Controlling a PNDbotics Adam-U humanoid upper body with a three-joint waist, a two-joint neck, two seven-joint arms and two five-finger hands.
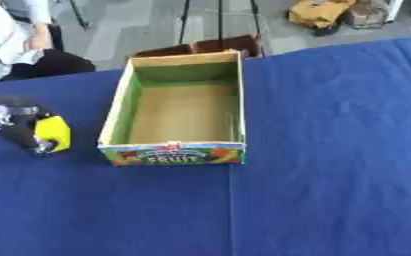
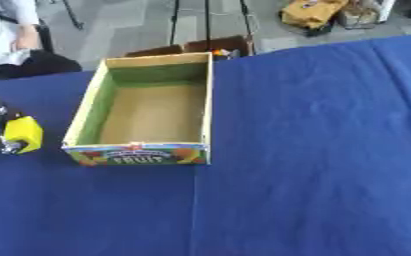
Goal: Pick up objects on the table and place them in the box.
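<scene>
Open cardboard box (image 1: pixel 176 111), green-lined walls, printed fruit front, is seen on the blue-clothed worktop (image 1: pixel 331 150). Left of it, a blocky yellow object (image 1: pixel 54 133) is pinched by the left robot hand (image 1: pixel 18 131); hand partly cut off, blurred.

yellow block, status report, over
Left robot hand closed on the small yellow block, left of the open cardboard fruit box. Right robot hand out of view. Box inside bare; nothing seen between block and box.

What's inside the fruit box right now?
Nothing visible: the fruit box shows only its bare brown floor and green inner walls. The near wall hides a thin strip of floor behind it.
</scene>
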